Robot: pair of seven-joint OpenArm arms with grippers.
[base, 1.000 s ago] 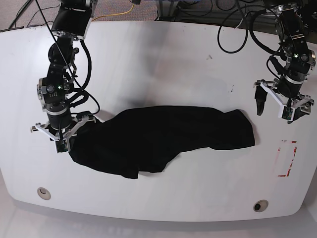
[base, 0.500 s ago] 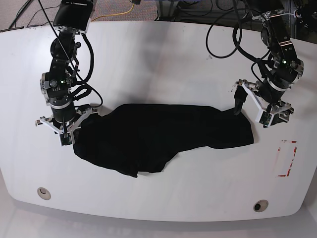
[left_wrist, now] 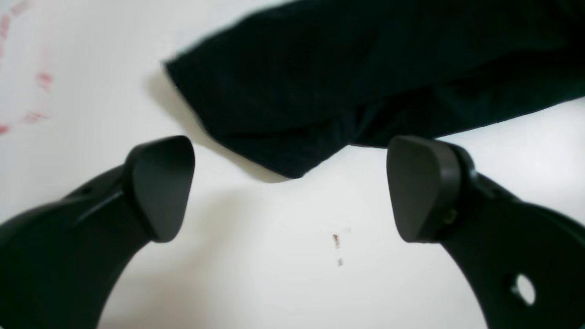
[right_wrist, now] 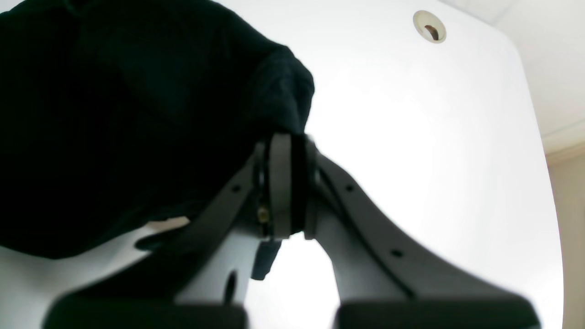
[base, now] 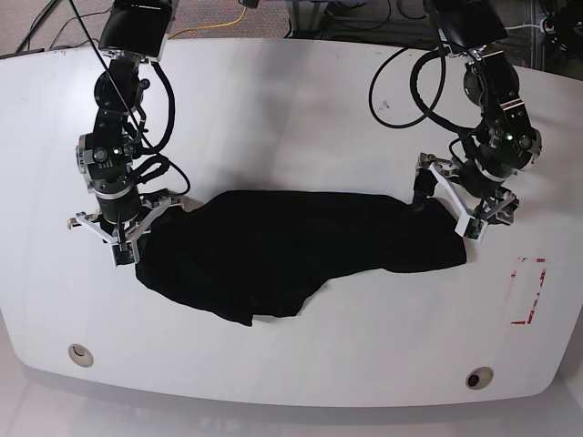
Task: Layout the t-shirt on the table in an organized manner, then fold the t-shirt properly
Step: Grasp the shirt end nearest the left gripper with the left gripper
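The left pincer (base: 449,208) has come down from beside the shirt (base: 291,255) to its end, jaws wide, straddling the cloth corner. The right pincer (base: 118,238) has drawn back slightly, pinched tight on the other end. The shirt lies bunched across the counter (base: 291,109).

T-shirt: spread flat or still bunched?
Bunched. The t-shirt lies as a crumpled, elongated heap on the table; no sleeves laid out.
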